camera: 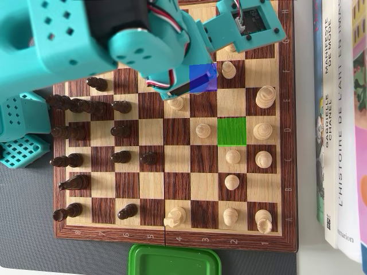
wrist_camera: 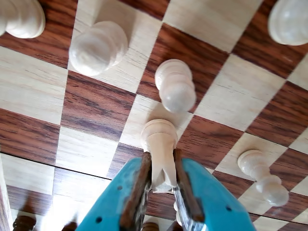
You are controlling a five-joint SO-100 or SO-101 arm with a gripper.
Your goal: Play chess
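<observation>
In the wrist view my turquoise gripper [wrist_camera: 161, 158] is shut on a white chess piece [wrist_camera: 159, 137], its brown pads pressed on both sides of the stem. The piece's round base hangs just over the wooden chessboard [wrist_camera: 91, 103]. A white pawn [wrist_camera: 175, 86] stands one square beyond it. In the overhead view the arm [camera: 172, 40] covers the board's top middle and hides the jaws. A white piece [camera: 176, 103] peeks out under the wrist. A blue-tinted square [camera: 202, 77] and a green-tinted square [camera: 231, 130] mark the chessboard [camera: 143, 183].
White pieces [camera: 263, 130] fill the board's right side and dark pieces [camera: 74, 133] its left in the overhead view. A green lid [camera: 174, 262] lies below the board. Books [camera: 338, 114] lie along the right. The wrist view shows more white pieces [wrist_camera: 98, 47] nearby.
</observation>
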